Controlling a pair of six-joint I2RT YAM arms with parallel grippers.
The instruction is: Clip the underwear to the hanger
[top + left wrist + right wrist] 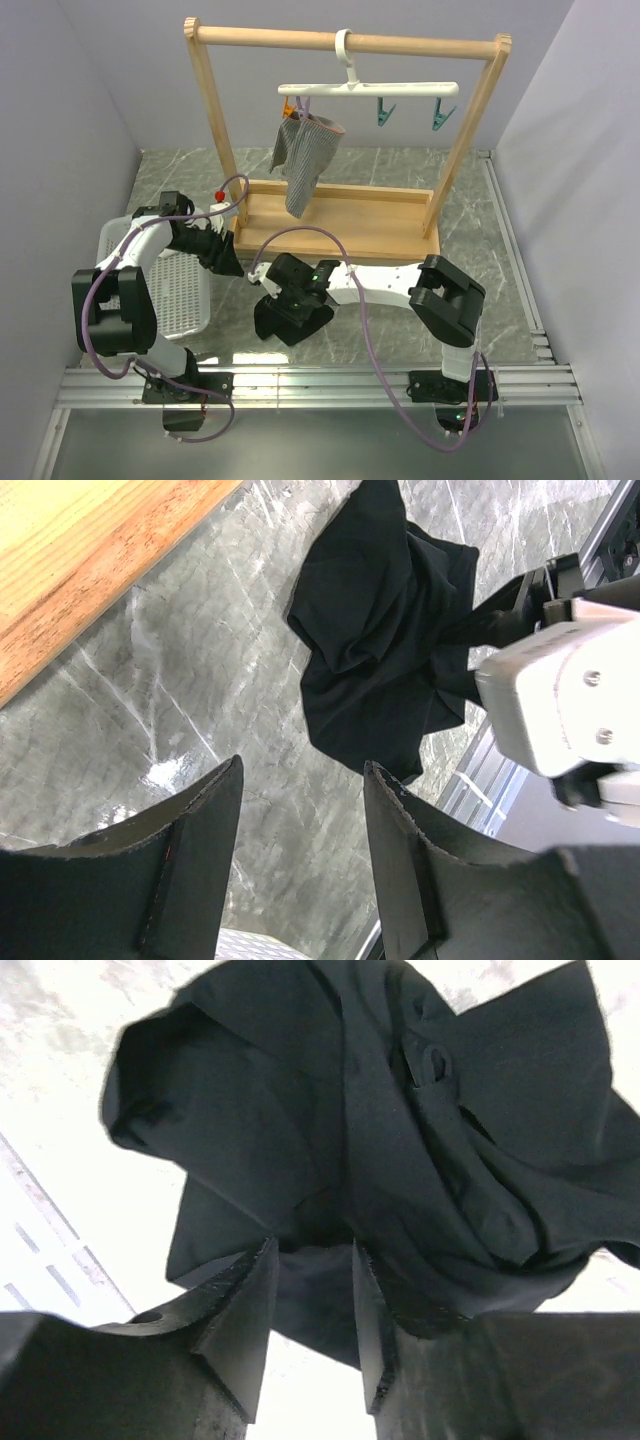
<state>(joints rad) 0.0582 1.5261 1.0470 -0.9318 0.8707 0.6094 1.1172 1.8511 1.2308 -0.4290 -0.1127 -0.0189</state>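
The wooden rack point(340, 215) stands far on the marble table point(200, 680). The hanger point(368, 88) hooked on it carries a grey striped garment point(305, 150), and a white basket point(180, 290) lies near left. The left gripper point(302, 770) is parted, empty. The right gripper point(312, 1255) straddles the crumpled underwear point(380, 650); a pinch cannot be told.

light: bright, even | right wrist: table point(50, 1060) blown out white | left wrist: slight glare
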